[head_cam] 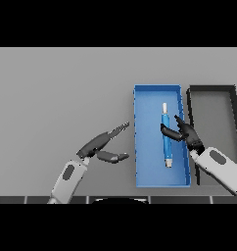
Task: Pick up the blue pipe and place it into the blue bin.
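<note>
The blue pipe (166,147), with a white tip at its far end, lies lengthwise inside the blue bin (142,147) at right of centre. My right hand (186,132) reaches in over the bin's right wall. Its thumb crosses the pipe's middle and its fingers are spread just right of the pipe, not curled round it. My left hand (98,144) hovers open over the table, left of the bin, fingers pointing toward it.
A black bin (191,105) stands directly right of the blue bin, their walls nearly touching; my right forearm (221,166) lies across its near part. Bare grey table (57,98) stretches to the left and behind.
</note>
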You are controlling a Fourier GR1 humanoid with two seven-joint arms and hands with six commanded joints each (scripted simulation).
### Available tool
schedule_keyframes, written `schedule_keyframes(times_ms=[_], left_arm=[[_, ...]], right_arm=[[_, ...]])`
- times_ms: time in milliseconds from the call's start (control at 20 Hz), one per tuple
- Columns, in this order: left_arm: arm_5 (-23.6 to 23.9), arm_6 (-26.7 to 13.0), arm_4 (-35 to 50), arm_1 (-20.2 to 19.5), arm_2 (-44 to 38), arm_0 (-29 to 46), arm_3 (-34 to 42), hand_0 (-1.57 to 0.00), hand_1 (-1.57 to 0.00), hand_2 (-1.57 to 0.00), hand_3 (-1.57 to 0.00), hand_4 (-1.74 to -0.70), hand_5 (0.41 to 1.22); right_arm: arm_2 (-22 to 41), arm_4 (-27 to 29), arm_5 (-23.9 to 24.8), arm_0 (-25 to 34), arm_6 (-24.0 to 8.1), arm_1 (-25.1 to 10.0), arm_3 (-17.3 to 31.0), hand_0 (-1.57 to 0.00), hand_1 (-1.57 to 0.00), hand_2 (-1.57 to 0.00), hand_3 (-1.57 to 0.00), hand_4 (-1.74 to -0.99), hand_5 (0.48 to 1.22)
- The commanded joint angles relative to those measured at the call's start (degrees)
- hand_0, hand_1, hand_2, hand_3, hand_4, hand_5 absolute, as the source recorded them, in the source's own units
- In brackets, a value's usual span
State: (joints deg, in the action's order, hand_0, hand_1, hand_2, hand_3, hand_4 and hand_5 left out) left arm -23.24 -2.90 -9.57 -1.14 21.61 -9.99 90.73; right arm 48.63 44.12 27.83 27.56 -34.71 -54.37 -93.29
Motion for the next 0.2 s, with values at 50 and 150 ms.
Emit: schedule_keyframes(times_ms=[50, 150], left_arm=[[0.14, -0.03, -0.28, -0.46, 0.07, 0.49, 0.65, 0.00, 0.00, 0.00, 0.00, -0.93, 0.496], [0.21, -0.91, -0.08, -0.12, 0.20, 0.51, 1.11, 0.00, 0.00, 0.00, 0.00, -0.93, 0.495]], right_arm=[[-0.16, 0.33, -1.74, -0.45, 0.15, -1.03, 0.31, -0.02, -0.02, -0.02, 0.00, -1.084, 0.712], [-0.50, 0.72, -2.05, -0.15, 0.24, -1.06, 0.07, -0.02, -0.02, -0.02, 0.00, -1.084, 0.714]])
